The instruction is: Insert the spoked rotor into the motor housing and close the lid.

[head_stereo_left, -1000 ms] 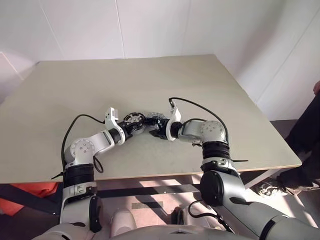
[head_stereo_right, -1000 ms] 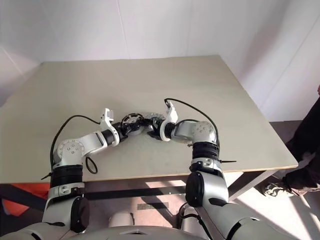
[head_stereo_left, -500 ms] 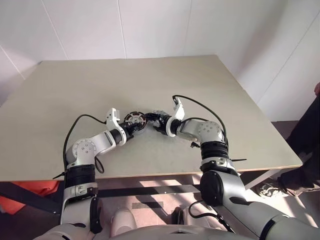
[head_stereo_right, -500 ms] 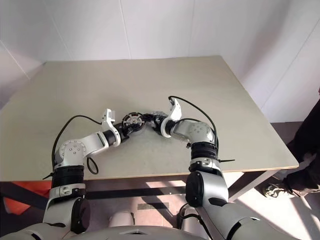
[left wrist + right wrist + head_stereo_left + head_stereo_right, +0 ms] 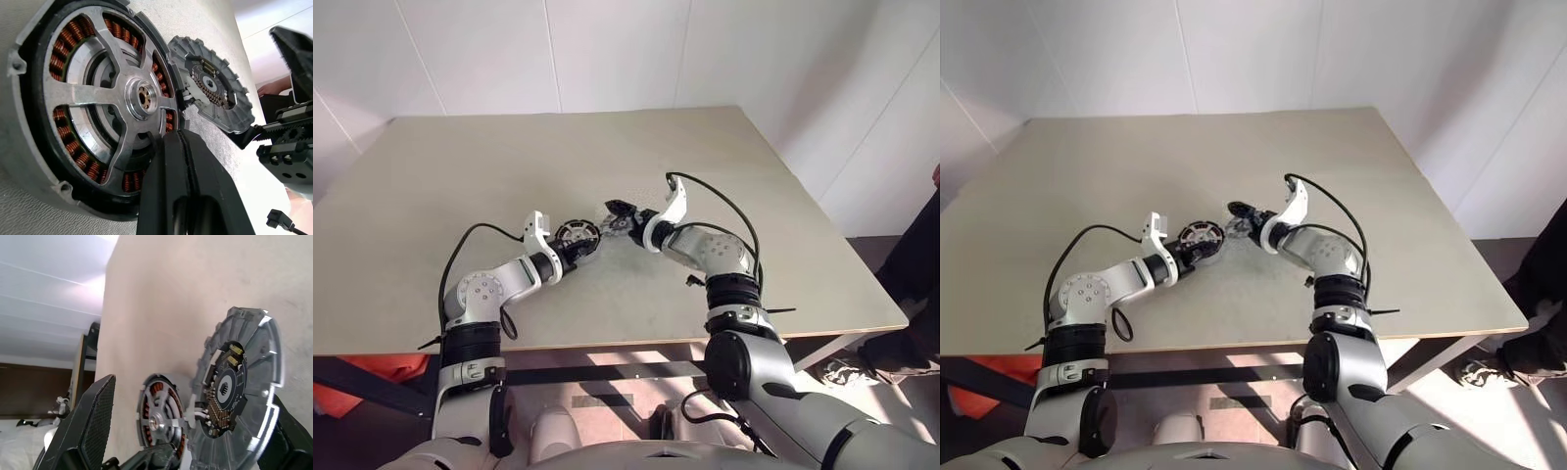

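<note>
Motor housing (image 5: 29, 127) is seen held in the L gripper at the table (image 5: 460, 176), near the middle of the front half, w/ the spoked rotor (image 5: 122, 98) already seated inside: grey spokes & central hub sit over the ring of copper-red windings, black rim just inside the housing wall. Largest item in view is the table, a plain beige top; housing comes next, then lid, then rotor

Lid (image 5: 239, 391) is held tilted up on edge just beside the housing, on its R side, underside turned toward the R wrist cam: notched outer edge, dark round centre w/ small gold parts. Short pale wires are seen running from lid to housing edge. Whether the lid's lower edge touches the table can't be told

L gripper (image 5: 183, 147) is pressed fully together, w/ the housing's near rim held between its fingertips, at the rotor's edge. L arm is stretched in from the front-left

R gripper (image 5: 1246, 217) is spread wide, about as wide as it goes, w/ the lid sitting between the two black fingers (image 5: 90, 426); one finger is seen at the lid's far edge in the R wrist view. A firm grip can't be confirmed from the views. R gripper is raised off the table, angled toward the L one
</note>
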Motion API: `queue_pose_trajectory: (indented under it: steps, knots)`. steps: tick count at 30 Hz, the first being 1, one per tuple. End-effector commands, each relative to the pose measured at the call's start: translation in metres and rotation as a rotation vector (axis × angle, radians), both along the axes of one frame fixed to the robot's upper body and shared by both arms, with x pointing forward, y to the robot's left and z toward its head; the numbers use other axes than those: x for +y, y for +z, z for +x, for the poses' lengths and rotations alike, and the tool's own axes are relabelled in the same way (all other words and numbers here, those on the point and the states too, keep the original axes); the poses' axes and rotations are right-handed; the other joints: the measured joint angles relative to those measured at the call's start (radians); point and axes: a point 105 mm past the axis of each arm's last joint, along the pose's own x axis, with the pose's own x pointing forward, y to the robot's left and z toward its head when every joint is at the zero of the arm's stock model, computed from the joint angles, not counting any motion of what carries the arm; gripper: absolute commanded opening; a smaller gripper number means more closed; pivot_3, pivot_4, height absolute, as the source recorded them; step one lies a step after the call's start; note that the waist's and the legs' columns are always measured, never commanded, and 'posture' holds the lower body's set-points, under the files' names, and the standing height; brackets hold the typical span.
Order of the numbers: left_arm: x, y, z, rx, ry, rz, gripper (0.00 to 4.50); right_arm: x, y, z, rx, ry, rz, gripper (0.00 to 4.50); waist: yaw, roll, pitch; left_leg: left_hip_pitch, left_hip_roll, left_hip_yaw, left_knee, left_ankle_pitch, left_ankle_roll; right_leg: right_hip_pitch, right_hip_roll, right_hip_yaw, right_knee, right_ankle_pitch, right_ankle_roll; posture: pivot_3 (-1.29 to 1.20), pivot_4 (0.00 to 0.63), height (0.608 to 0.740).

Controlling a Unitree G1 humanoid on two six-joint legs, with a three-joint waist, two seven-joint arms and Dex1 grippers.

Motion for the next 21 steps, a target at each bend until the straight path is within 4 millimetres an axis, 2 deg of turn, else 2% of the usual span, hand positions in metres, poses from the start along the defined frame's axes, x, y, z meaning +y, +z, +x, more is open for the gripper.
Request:
queue_pose_trajectory:
  steps: [1,5,9,13,21]
  knots:
    - [0.001,-0.013,-0.004,0.045,0.004,0.038,0.0,0.01,0.025,0.005,-0.079,0.027,0.044,4.38,0.0,0.0,0.0,0.0,0.0,0.0,0.0,0.0,0.0,0.0,0.0,0.0,0.0,0.0,0.0,0.0,0.0,0.74]
    - [0.004,-0.013,-0.002,0.043,0.017,0.04,0.0,0.018,0.037,0.005,-0.093,0.068,0.086,4.38,-0.001,0.0,0.0,0.0,0.0,0.0,0.0,0.0,0.0,0.0,0.0,0.0,0.0,0.0,0.0,0.0,0.0,0.74]
    - [0.008,-0.013,0.001,0.037,0.03,0.041,0.0,0.037,0.046,-0.005,-0.128,0.176,0.053,4.38,-0.001,0.0,0.0,0.0,0.0,0.0,0.0,0.0,0.0,0.0,0.0,0.0,0.0,0.0,0.0,0.0,0.0,0.74]
    - [0.012,-0.011,0.004,0.028,0.047,0.043,0.0,0.056,0.063,-0.016,-0.172,0.261,0.081,4.38,-0.001,0.0,0.0,0.0,0.0,0.0,0.0,0.0,0.0,0.0,0.0,0.0,0.0,0.0,0.0,0.0,0.0,0.74]
    - [0.017,-0.006,0.005,0.001,0.055,0.032,0.0,0.059,0.057,-0.022,-0.172,0.292,0.043,4.38,0.0,0.0,0.0,0.0,0.0,0.0,0.0,0.0,0.0,0.0,0.0,0.0,0.0,0.0,0.0,0.0,0.0,0.74]
